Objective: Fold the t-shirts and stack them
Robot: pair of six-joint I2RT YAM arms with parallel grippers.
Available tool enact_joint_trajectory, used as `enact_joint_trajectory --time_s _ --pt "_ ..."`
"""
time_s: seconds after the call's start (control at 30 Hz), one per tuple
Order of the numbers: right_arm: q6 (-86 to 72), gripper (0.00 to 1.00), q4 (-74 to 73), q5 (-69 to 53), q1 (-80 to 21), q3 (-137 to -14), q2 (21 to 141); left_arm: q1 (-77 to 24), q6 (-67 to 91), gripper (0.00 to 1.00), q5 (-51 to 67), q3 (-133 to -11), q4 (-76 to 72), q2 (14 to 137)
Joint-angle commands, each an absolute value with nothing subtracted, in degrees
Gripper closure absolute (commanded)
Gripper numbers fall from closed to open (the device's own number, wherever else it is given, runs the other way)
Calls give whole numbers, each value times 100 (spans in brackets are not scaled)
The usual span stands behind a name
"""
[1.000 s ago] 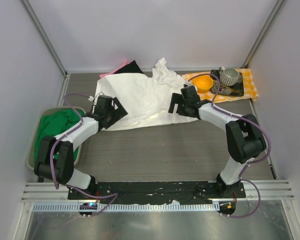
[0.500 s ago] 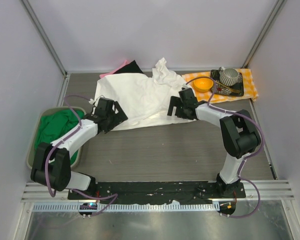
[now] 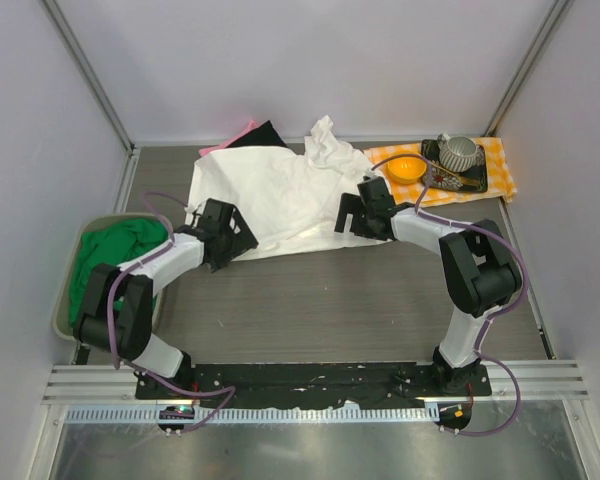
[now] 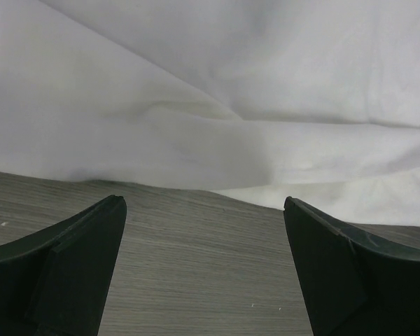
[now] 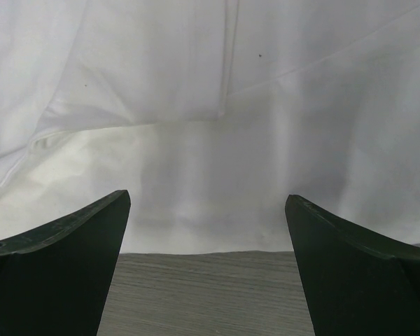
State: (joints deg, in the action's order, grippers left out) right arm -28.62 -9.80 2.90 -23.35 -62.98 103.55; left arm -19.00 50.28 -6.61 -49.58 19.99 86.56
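Observation:
A white t-shirt [image 3: 280, 195] lies spread on the table, plain side up, bunched at its far right end. My left gripper [image 3: 232, 232] is open, low at the shirt's near left hem [image 4: 196, 126], nothing between its fingers [image 4: 70, 259]. My right gripper [image 3: 358, 215] is open at the near right hem [image 5: 210, 189], also empty. A green t-shirt [image 3: 115, 255] lies in the bin at left. Black [image 3: 252, 137] and pink [image 3: 225, 145] t-shirts peek out behind the white one.
A grey bin [image 3: 62, 300] stands at the left edge. An orange-and-white checked cloth [image 3: 495, 170] at the back right holds a dark tray [image 3: 450, 180] with an orange bowl [image 3: 404, 166] and a grey cup [image 3: 460, 152]. Bare wood-grain table [image 3: 320, 300] lies in front of the shirt.
My left gripper has slid down and toward me at the shirt's near left hem. My right gripper has shifted slightly toward the shirt and then stayed. Both stay open.

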Motion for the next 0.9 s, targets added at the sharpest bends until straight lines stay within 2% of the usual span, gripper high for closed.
enact_joint_trajectory --time_s 0.0,0.6,0.87 --pt "-2813 0 -747 352 -2347 -6267 10354 -1907 4931 0 -782 -5089 1696 8745" --pt "-2795 0 -703 352 -2338 -6205 10397 -1890 4527 0 -1336 -6117 1995 9500" --pt "-2786 0 -712 360 -2347 -6170 10362 -1398 4228 0 -1714 -6890 1986 10230"
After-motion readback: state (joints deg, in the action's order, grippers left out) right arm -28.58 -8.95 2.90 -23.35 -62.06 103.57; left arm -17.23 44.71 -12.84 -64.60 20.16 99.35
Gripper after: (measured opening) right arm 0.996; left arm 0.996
